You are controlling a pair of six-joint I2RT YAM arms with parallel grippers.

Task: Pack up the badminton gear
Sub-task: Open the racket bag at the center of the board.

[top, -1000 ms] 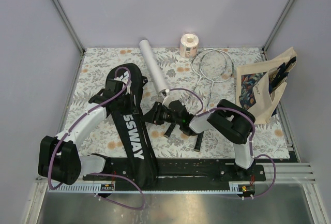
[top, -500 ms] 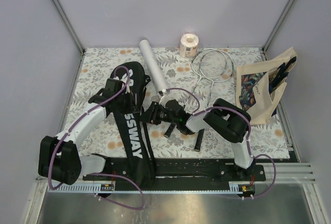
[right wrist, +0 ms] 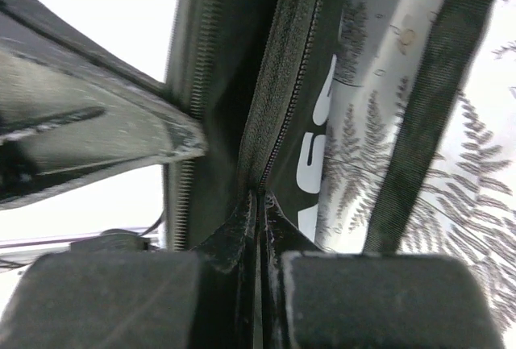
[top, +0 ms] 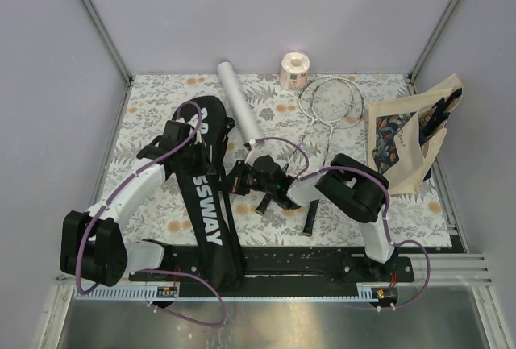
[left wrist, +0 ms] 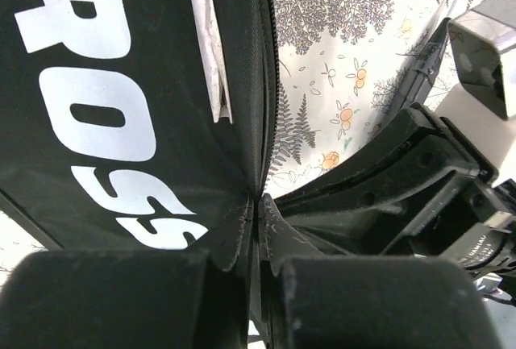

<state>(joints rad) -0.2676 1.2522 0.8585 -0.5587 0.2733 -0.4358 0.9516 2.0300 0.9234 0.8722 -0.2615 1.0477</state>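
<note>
The long black racket bag point(top: 211, 232) lettered in white lies lengthwise at the left middle of the table. My left gripper point(top: 196, 149) is at the bag's upper part and is shut on its zip edge point(left wrist: 260, 164). My right gripper point(top: 232, 181) reaches in from the right and is shut on the bag's other zip edge point(right wrist: 266, 155). The bag also shows in the left wrist view point(left wrist: 97, 107). Two thin silver-white rackets point(top: 332, 101) lie at the back right, with their black handles point(top: 310, 218) under the right arm. A white tube point(top: 239, 111) lies at the back middle.
A pinkish paper roll point(top: 294, 69) stands at the back wall. A beige printed tote bag point(top: 407, 143) leans at the right edge. A flowered cloth point(top: 153, 99) covers the table, with walls on three sides. A black strap point(right wrist: 419, 115) lies on the cloth beside the bag.
My right gripper has moved left to the bag. The bag's upper end has shifted right and drawn narrower, but my left gripper has barely moved.
</note>
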